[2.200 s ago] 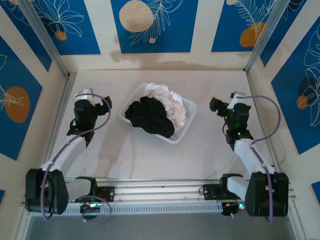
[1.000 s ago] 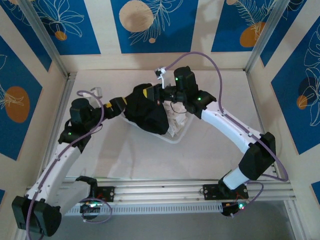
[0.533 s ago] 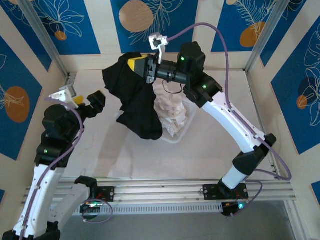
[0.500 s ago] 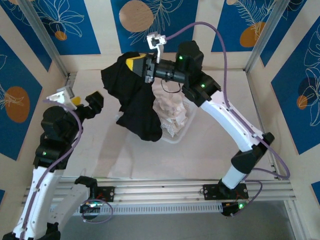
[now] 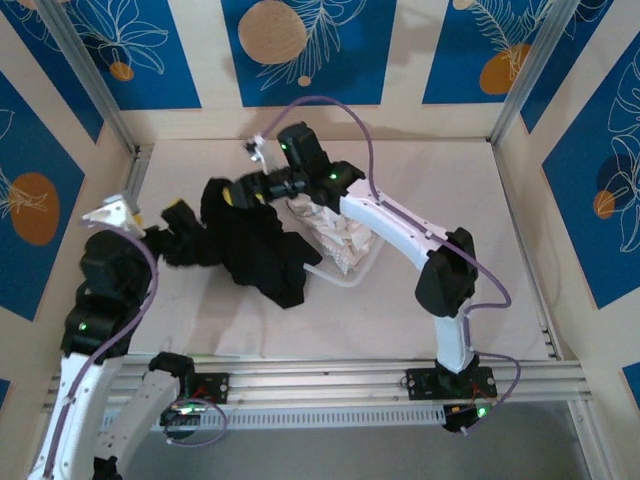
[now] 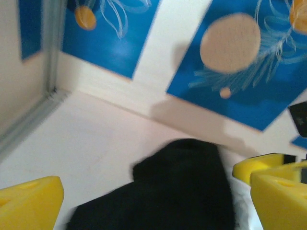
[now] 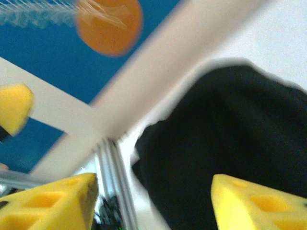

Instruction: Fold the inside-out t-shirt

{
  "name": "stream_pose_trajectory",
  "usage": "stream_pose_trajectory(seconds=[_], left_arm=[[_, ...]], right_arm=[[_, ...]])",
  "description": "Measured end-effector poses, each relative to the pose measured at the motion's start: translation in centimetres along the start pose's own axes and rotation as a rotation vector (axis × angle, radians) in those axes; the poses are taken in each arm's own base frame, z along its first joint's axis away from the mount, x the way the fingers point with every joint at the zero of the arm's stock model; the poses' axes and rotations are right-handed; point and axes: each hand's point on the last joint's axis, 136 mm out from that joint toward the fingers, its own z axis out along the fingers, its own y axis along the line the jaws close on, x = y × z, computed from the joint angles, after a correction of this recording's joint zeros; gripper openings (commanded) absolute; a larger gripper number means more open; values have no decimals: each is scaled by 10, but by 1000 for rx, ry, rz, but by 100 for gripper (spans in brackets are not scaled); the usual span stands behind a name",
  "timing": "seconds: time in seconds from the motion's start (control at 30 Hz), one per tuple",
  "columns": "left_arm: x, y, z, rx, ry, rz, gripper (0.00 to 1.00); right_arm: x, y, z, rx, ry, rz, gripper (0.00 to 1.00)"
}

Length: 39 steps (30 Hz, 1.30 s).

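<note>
Black t-shirt (image 5: 255, 250) is in the air above the worktop (image 5: 440, 190) at the basket's (image 5: 350, 272) 9 o'clock. Left gripper (image 5: 178, 214) is wide open and empty at the shirt's 9 o'clock edge. Right gripper (image 5: 232, 195) sits at 12, fingers apart, just letting the shirt go.

A pale matt white tabletop (image 5: 440, 200) lies in the middle under soft, even light, with only faint shadows on it. At 12 o'clock stands a cream back wall (image 5: 400, 60) carrying a blue rectangular panel (image 5: 340, 50) with white leaf line-drawings and a beige disc (image 5: 272, 30). A slanted silver aluminium post (image 5: 85, 75) rises at 11 o'clock and a second post (image 5: 530, 70) at 1 o'clock. The left side wall (image 5: 30, 290) at 9 o'clock and the right side wall (image 5: 615, 100) at 3 o'clock bear similar blue panels with orange discs. At 6 o'clock runs a silver slotted aluminium rail (image 5: 320, 372), with a grey strip of floor (image 5: 320, 455) below it.
</note>
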Motion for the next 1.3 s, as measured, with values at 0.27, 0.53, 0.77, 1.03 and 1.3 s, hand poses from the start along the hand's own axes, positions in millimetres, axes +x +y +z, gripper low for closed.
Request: stream_pose_trajectory(seconds=[0.27, 0.53, 0.77, 1.03, 1.3], left_arm=[[200, -4, 66, 13, 579, 102, 100], [249, -6, 100, 1, 660, 84, 76], [269, 2, 115, -26, 656, 70, 24], [253, 21, 126, -83, 592, 71, 0], [205, 58, 132, -181, 456, -17, 0]], right_arm=[[36, -131, -149, 479, -88, 103, 78], [56, -239, -215, 878, -46, 93, 87], [102, -306, -196, 935, 186, 102, 75], [107, -331, -209, 930, 229, 119, 31], [115, -370, -280, 1038, 141, 285, 18]])
